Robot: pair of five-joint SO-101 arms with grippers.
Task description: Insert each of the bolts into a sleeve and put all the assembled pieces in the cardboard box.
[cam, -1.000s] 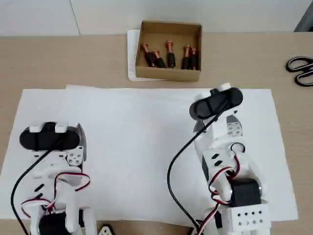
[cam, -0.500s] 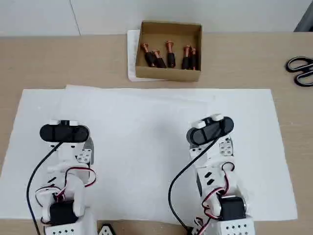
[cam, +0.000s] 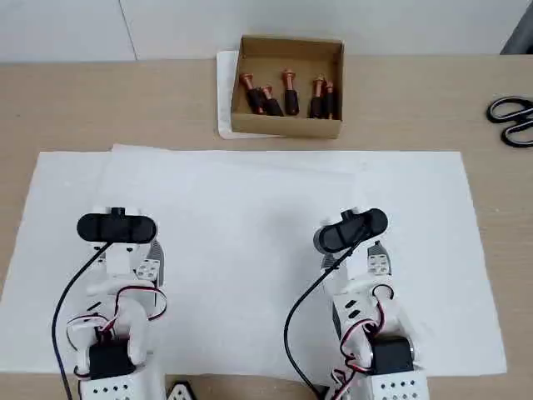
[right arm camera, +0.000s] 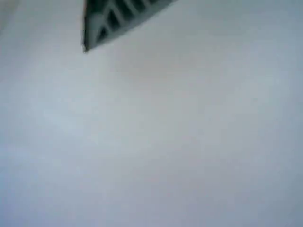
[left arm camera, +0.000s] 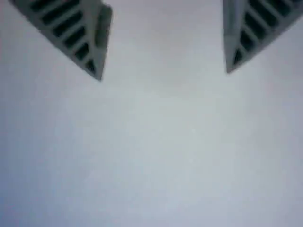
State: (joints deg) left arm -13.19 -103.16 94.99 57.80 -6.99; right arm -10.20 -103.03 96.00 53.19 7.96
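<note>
the cardboard box (cam: 287, 127) sits at the far side of the tan table (cam: 83, 100), its left part resting on a small white sheet (cam: 223, 92). inside it lie five assembled pieces (cam: 290, 92), each a copper-headed bolt (cam: 287, 77) pushed into a black sleeve (cam: 291, 104). two lean together near the left wall, one lies alone in the middle, and two lie side by side toward the right wall, all with the copper heads pointing to the far wall.

nearer than the box, a large white paper sheet (cam: 250, 217) covers most of the table. both arms are folded low at its near edge, well apart from the box. the left arm (cam: 117, 292) is over the sheet's left part. the left gripper (left arm camera: 163, 68) hovers close above the paper with its jaws spread wide and nothing between them, the ribbed fingertips (left arm camera: 92, 52) apart from each other. the right arm (cam: 366, 308) is over the sheet's right part. the right gripper (right arm camera: 111, 23) also hangs close above bare paper, and i cannot tell how its jaws stand or whether it has hold of anything.

black-handled scissors (cam: 512, 119) lie on the bare table at the far right, off the sheet.
</note>
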